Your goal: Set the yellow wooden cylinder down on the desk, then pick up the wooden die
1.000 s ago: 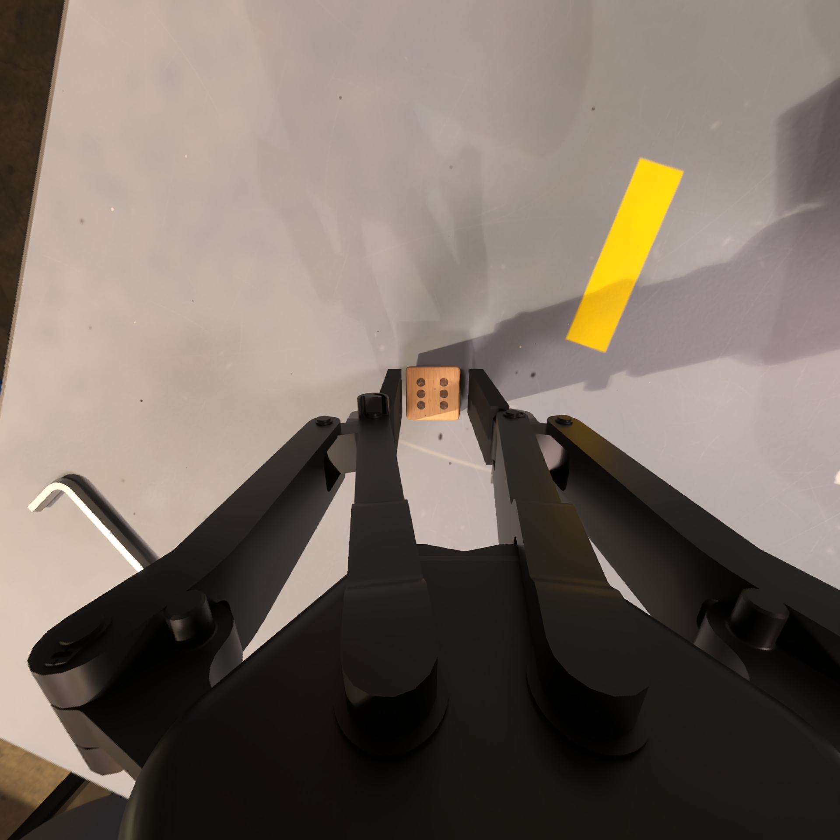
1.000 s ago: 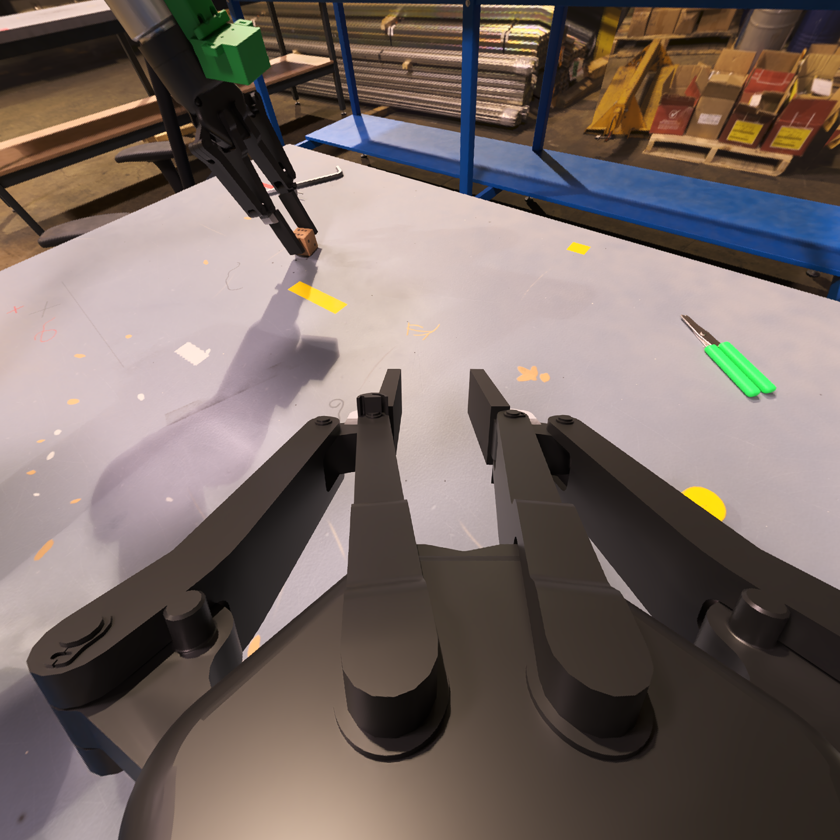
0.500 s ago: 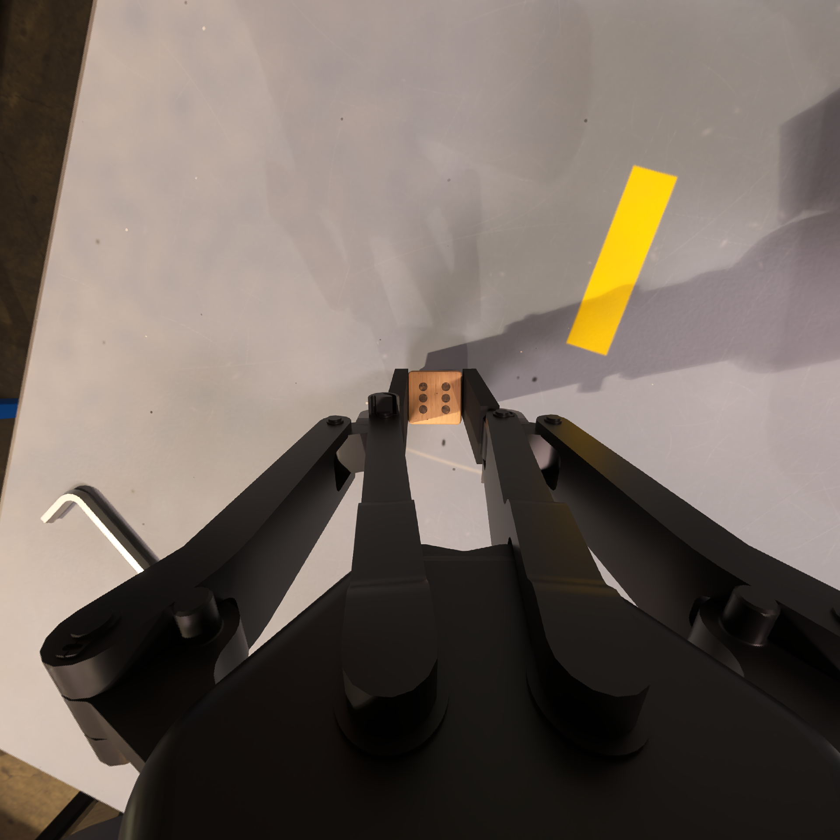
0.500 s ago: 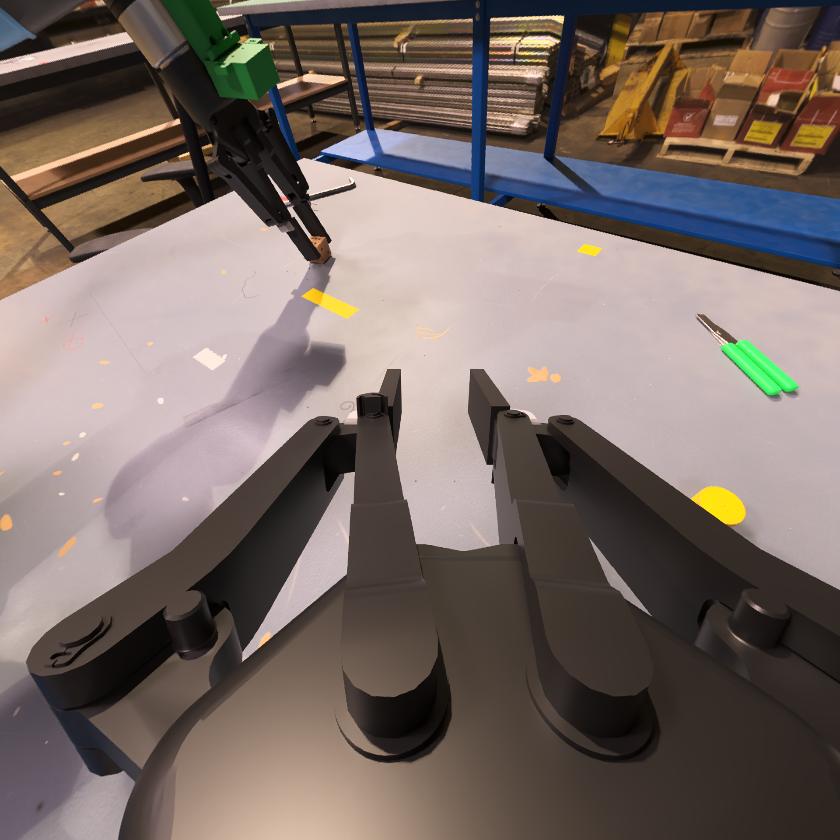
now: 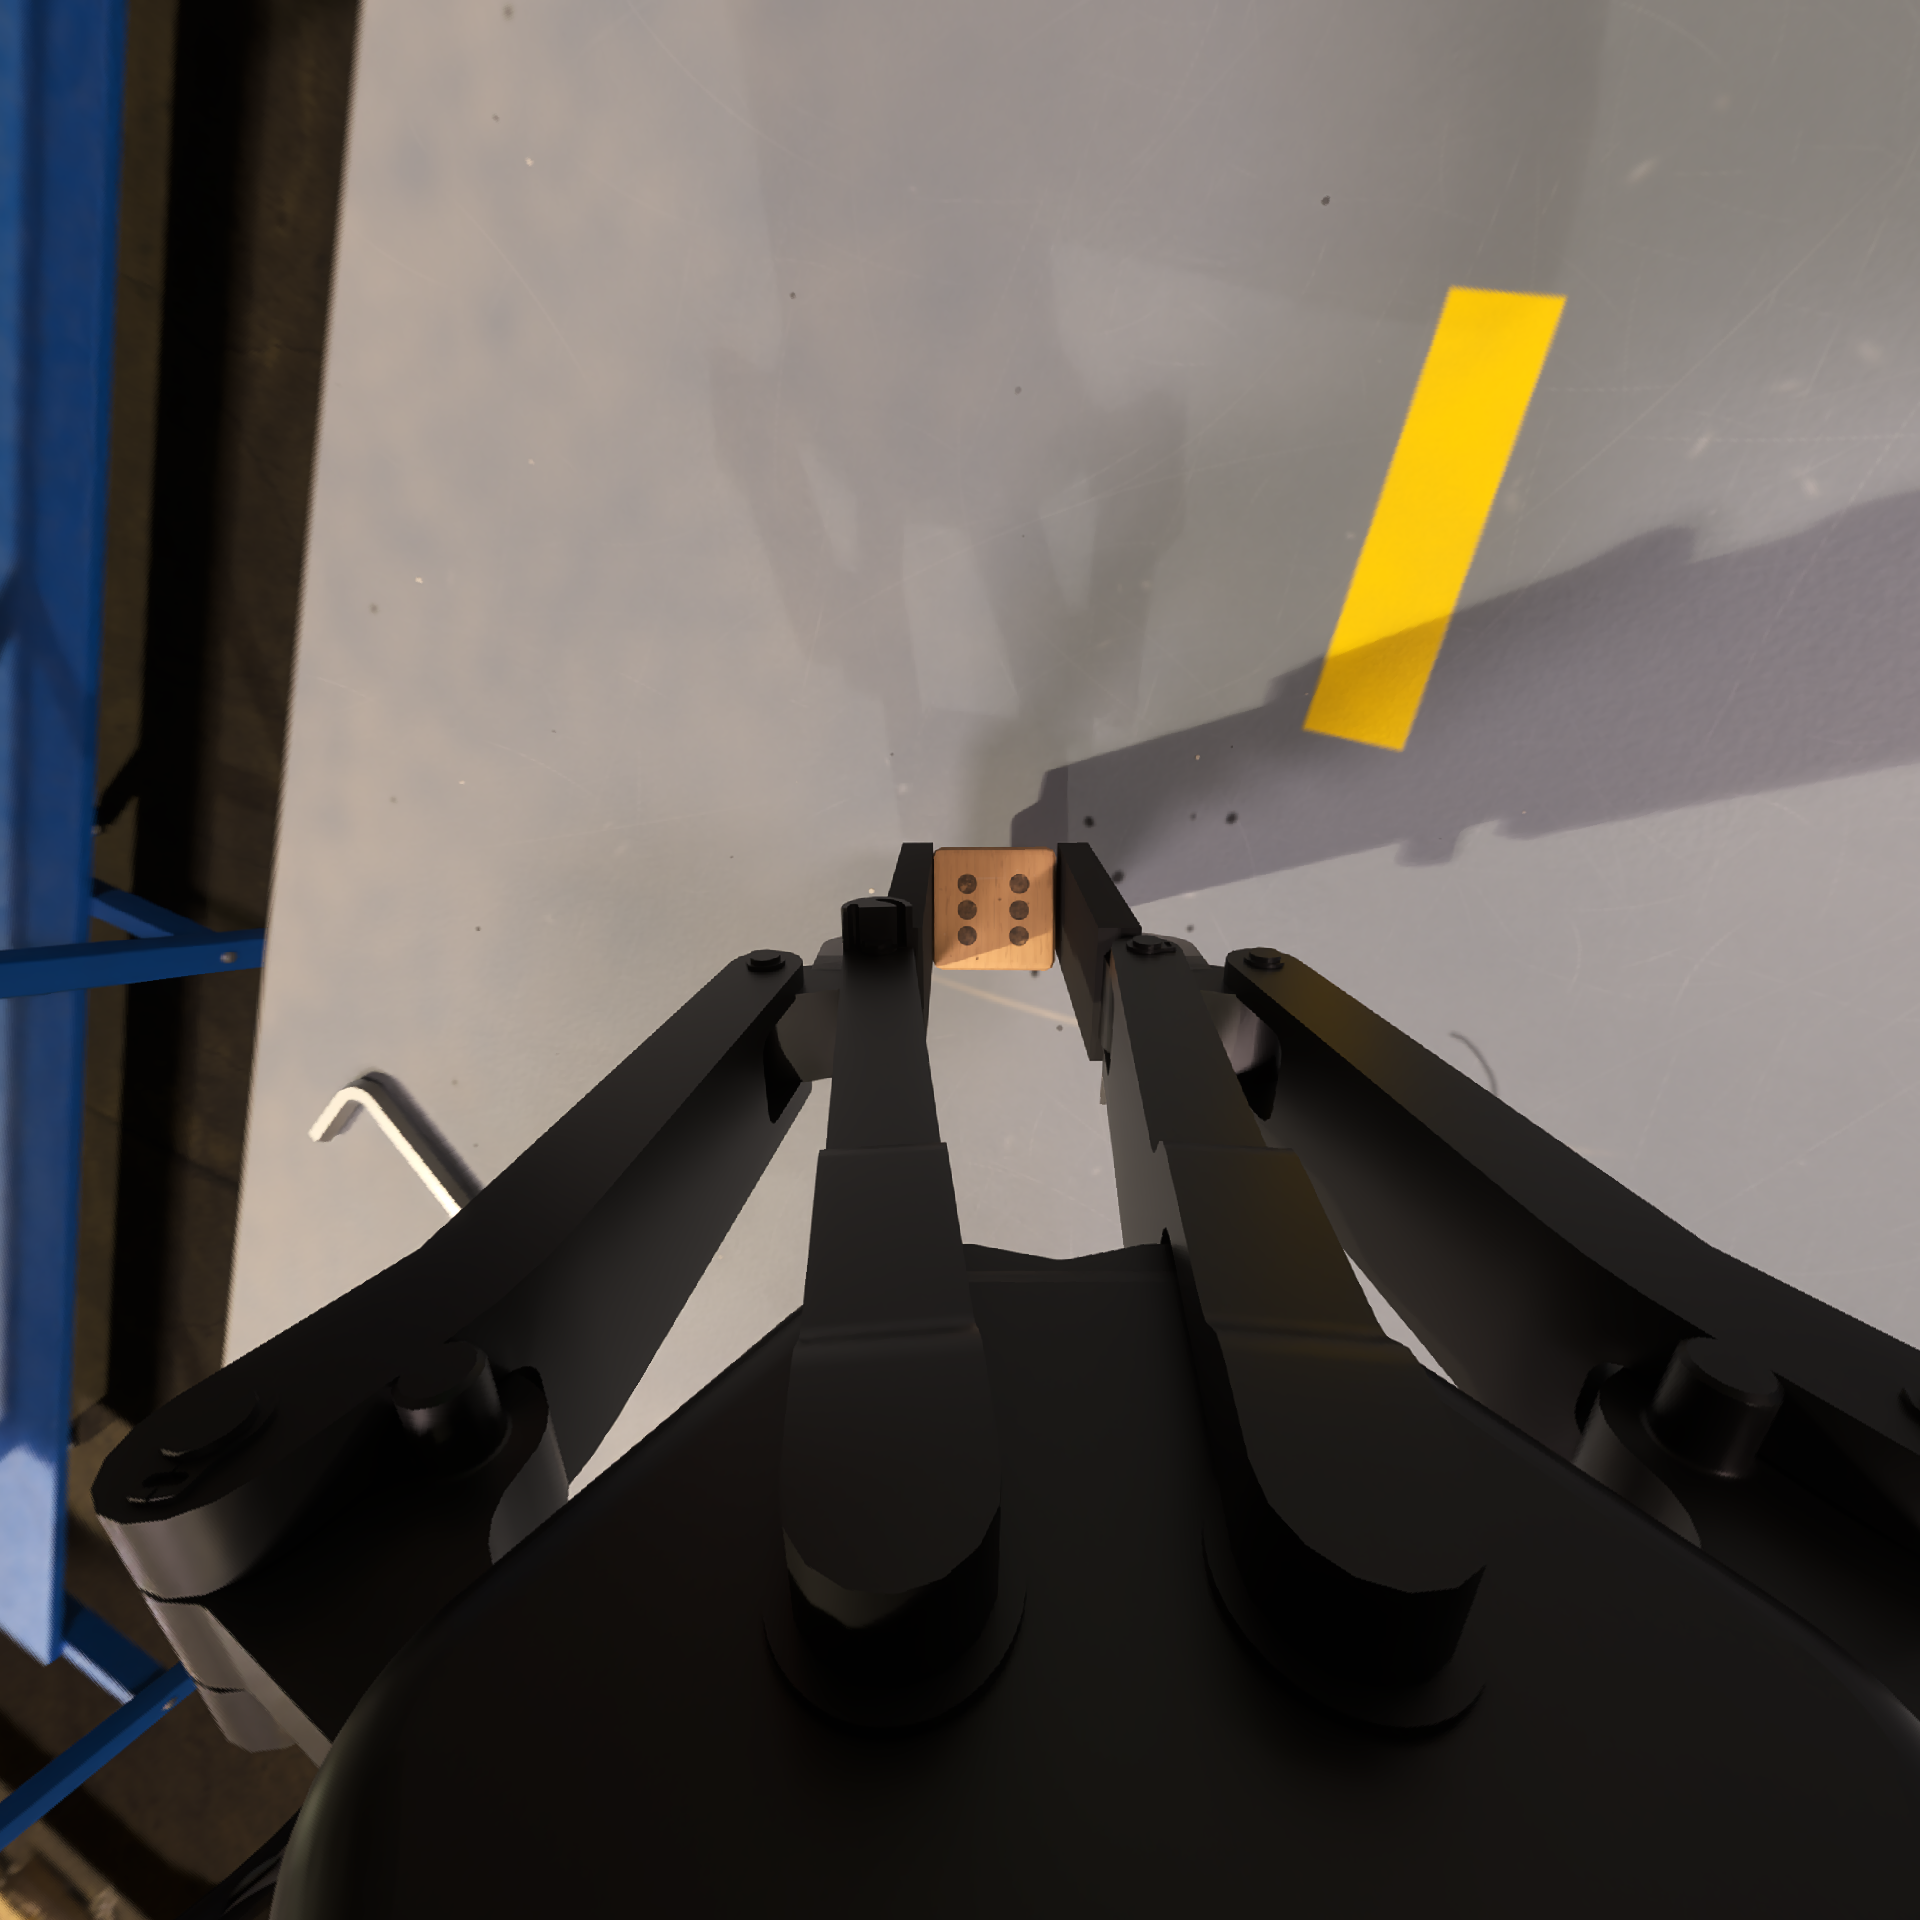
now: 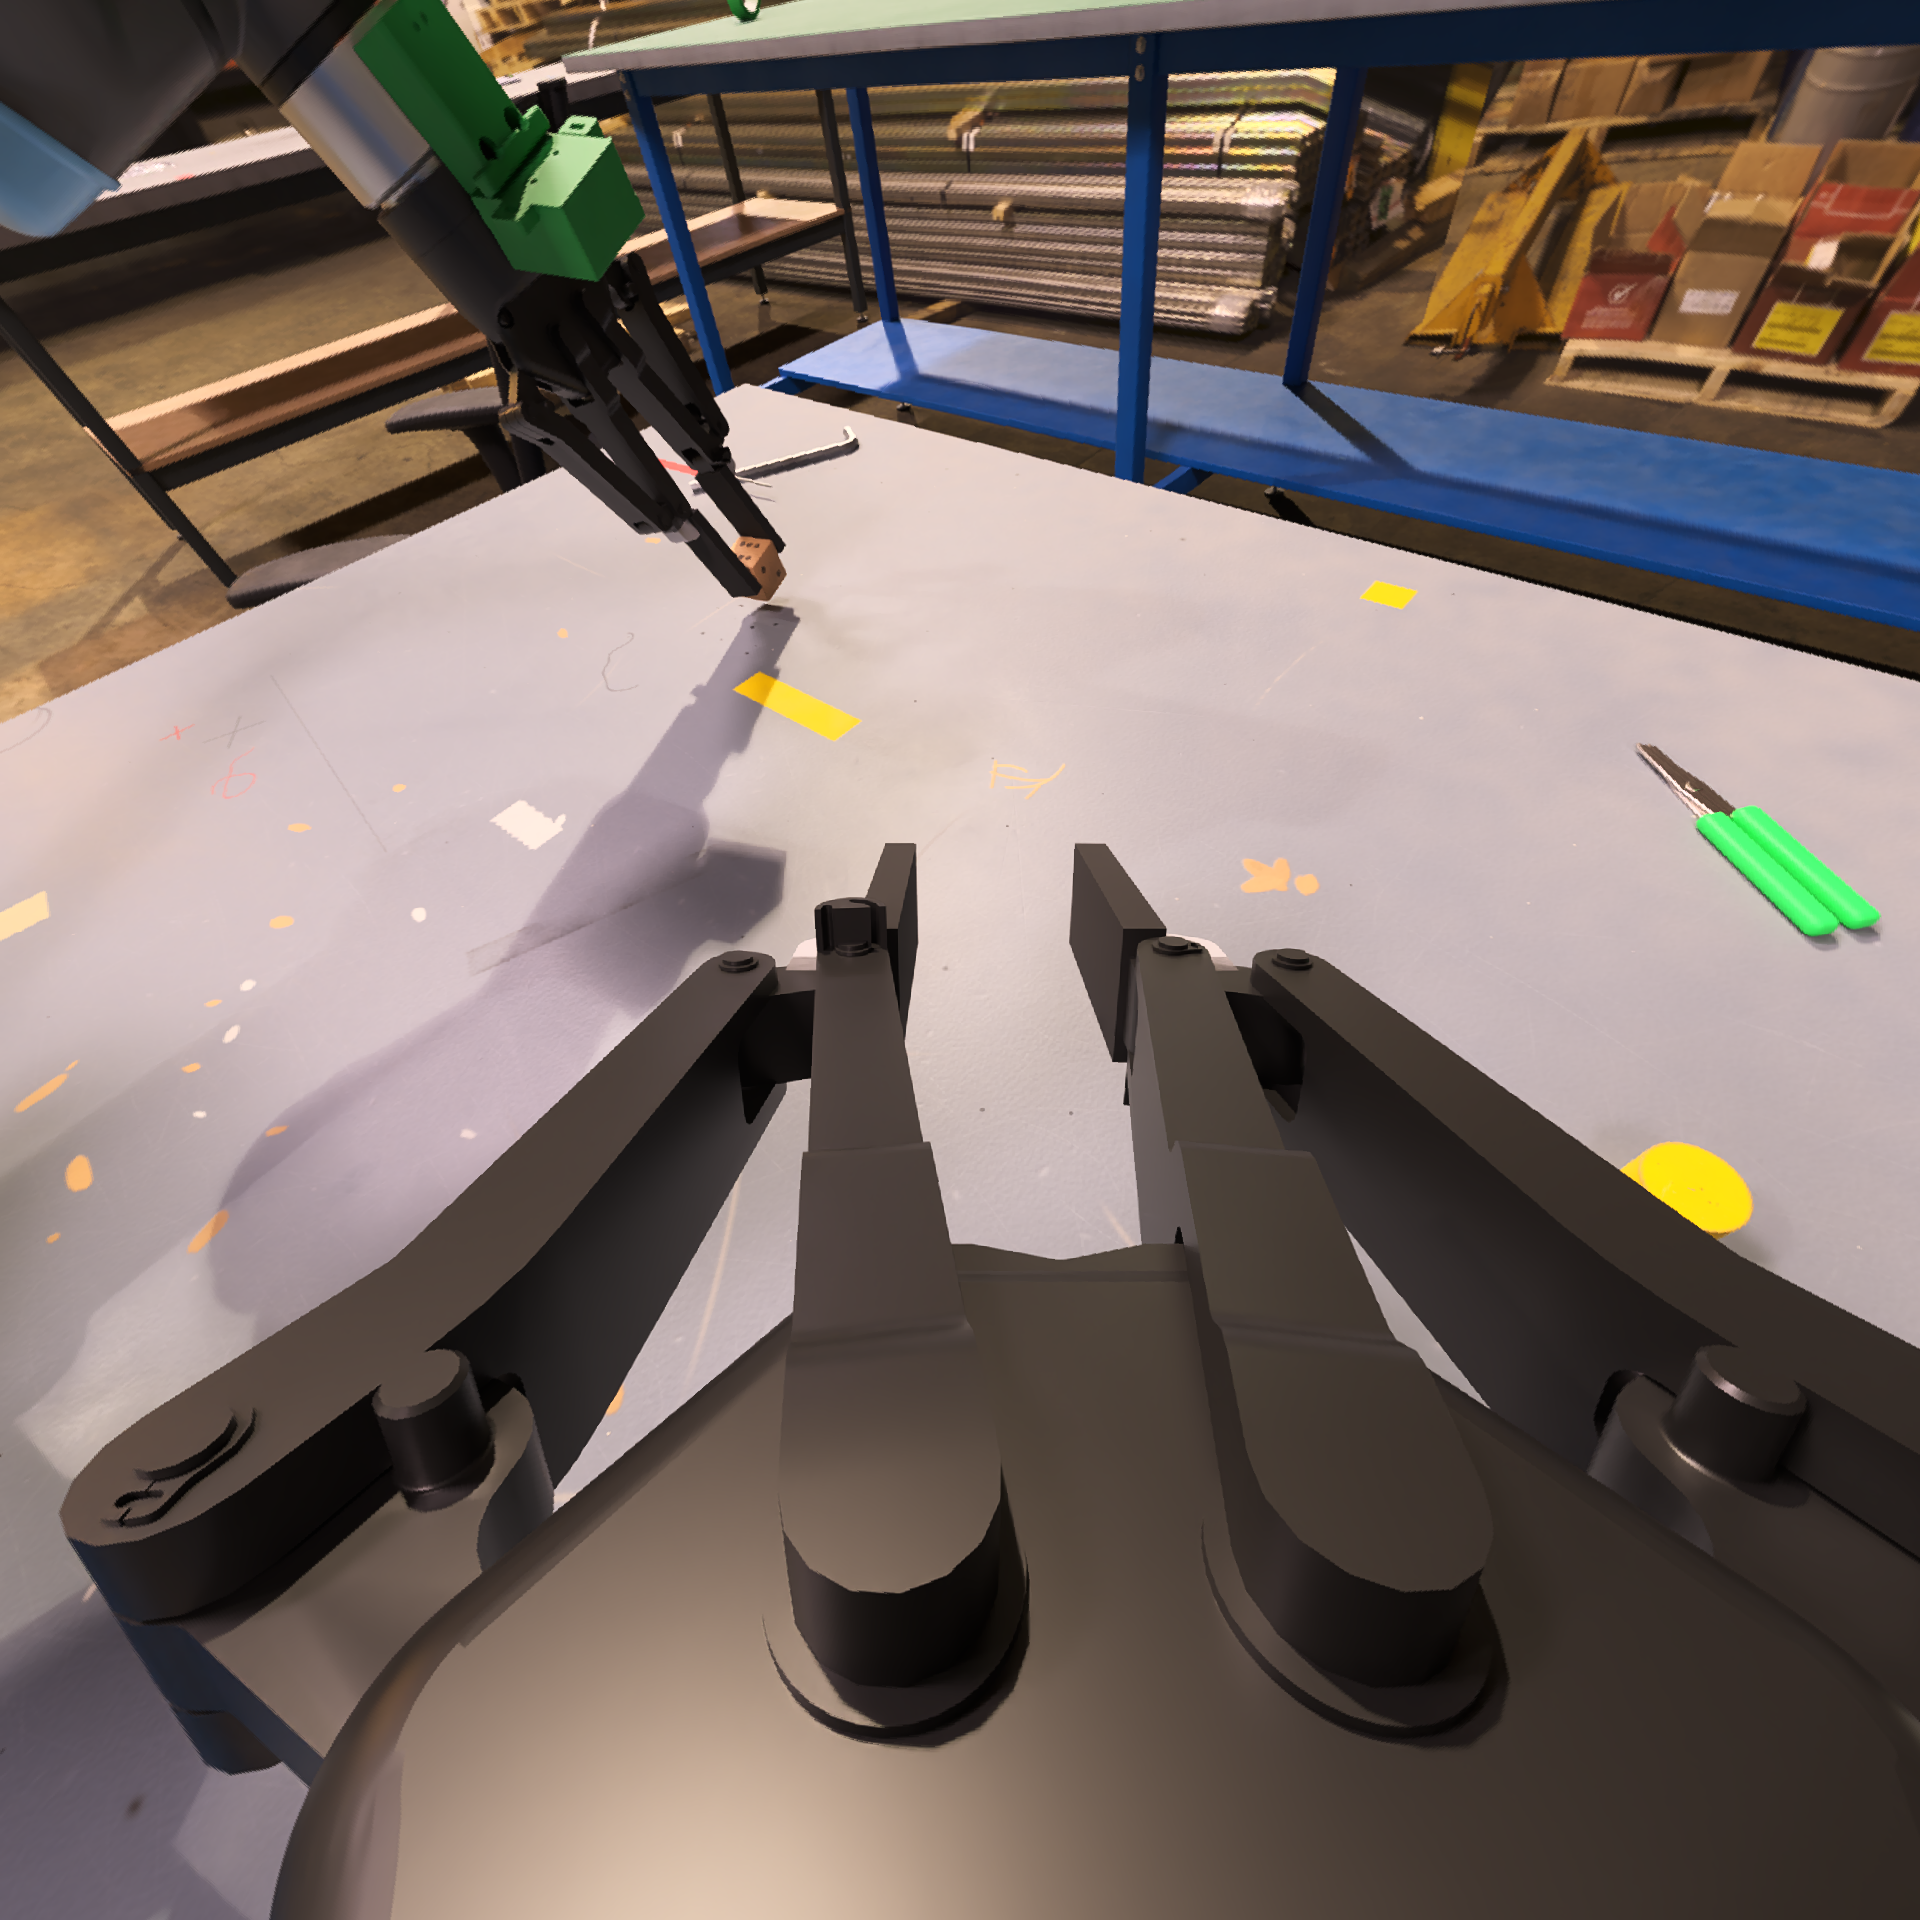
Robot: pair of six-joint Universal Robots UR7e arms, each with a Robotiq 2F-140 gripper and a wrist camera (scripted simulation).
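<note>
My left gripper (image 5: 994, 906) is shut on the wooden die (image 5: 993, 909), its six-dot face toward the camera. In the right wrist view the left gripper (image 6: 750, 569) holds the die (image 6: 760, 564) a little above the grey desk (image 6: 1143, 707), with its shadow below. The yellow wooden cylinder (image 6: 1688, 1187) stands on the desk at the right, partly hidden behind my right gripper's linkage. My right gripper (image 6: 994, 894) is open and empty above the desk's middle.
A yellow tape strip (image 5: 1434, 520) lies right of the die; it also shows in the right wrist view (image 6: 796, 705). A hex key (image 5: 390, 1143) lies near the desk's left edge. Green-handled pliers (image 6: 1766, 852) lie at the right. Blue racking (image 6: 1132, 281) stands behind the desk.
The left gripper closed on the die and lifted it off the desk. The right gripper rose and drew back, staying open.
</note>
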